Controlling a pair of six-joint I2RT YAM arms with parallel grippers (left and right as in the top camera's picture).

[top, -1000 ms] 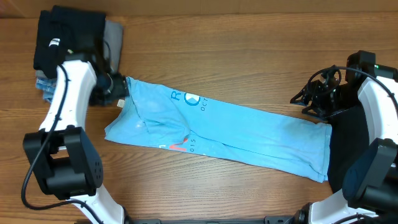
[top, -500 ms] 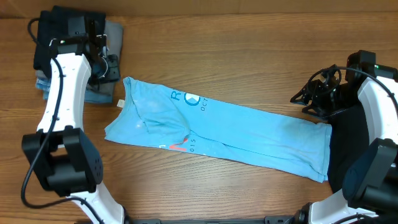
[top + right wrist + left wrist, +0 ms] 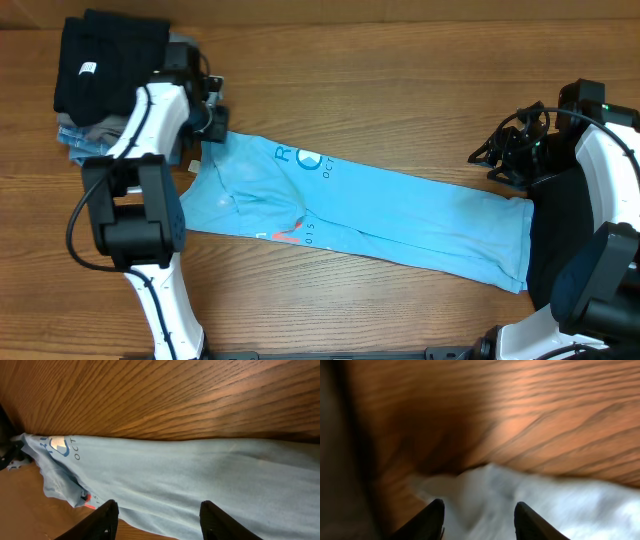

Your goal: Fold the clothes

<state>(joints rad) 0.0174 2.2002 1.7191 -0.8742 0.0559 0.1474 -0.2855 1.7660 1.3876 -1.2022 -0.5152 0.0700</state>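
Note:
The light blue T-shirt (image 3: 400,215) lies as a long folded strip slanting across the table, its lettering near the left end. My left gripper (image 3: 215,122) hovers over the shirt's upper left corner. In the blurred left wrist view its jaws (image 3: 479,512) stand apart over pale fabric (image 3: 560,505), holding nothing. My right gripper (image 3: 490,158) sits just beyond the shirt's upper right end. Its jaws (image 3: 160,510) are open above the blue cloth (image 3: 200,475), which stretches away to the printed end. A folded black garment (image 3: 105,60) rests at the far left corner.
The black garment tops a small stack with grey (image 3: 183,50) and bluish cloth (image 3: 75,135) under it. More black fabric (image 3: 560,225) lies under my right arm at the right edge. Bare wooden table (image 3: 380,80) runs behind the shirt.
My left gripper left the shirt's left edge, swung up over the stack, then came right to the shirt's upper left corner. The right arm and shirt have stayed put.

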